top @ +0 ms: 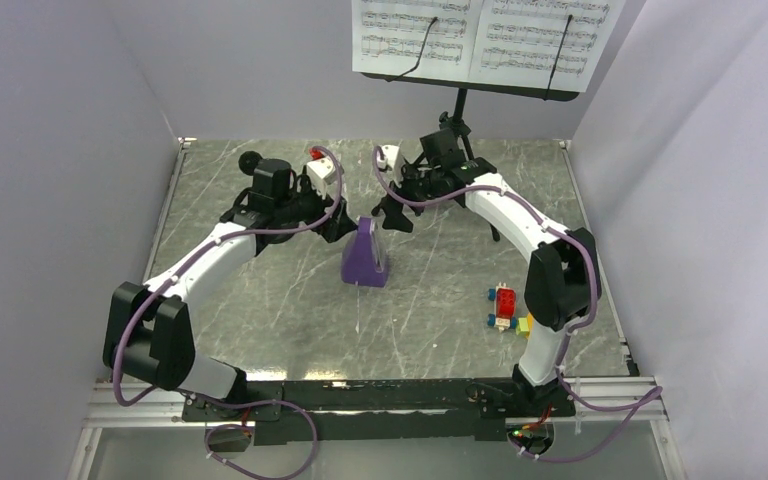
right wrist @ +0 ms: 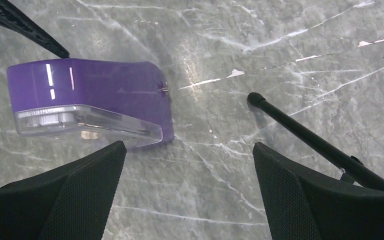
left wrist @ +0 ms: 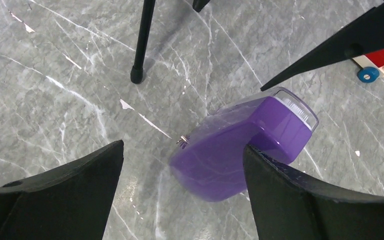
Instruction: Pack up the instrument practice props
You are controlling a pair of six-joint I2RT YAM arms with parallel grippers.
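The purple metronome [top: 365, 255] stands upright at mid-table. In the left wrist view the metronome [left wrist: 240, 150] lies partly between my left gripper's fingers, with the right finger [left wrist: 300, 195] overlapping its side; the left gripper [left wrist: 182, 145] is open. My left gripper [top: 345, 228] is just left of the metronome and my right gripper [top: 392, 215] just behind it. The right gripper [right wrist: 188, 145] is open over bare table, with the metronome [right wrist: 90, 100] beyond its left finger. The black music stand [top: 458, 110] holds white sheet-music pages [top: 480, 40] at the back.
A stand leg [left wrist: 142, 40] ends close beyond the metronome, and the same kind of leg [right wrist: 305, 135] runs past my right gripper's right finger. Toy blocks [top: 505, 305] lie at the right. A small black round object [top: 251, 162] sits behind the left arm. Grey walls enclose the table.
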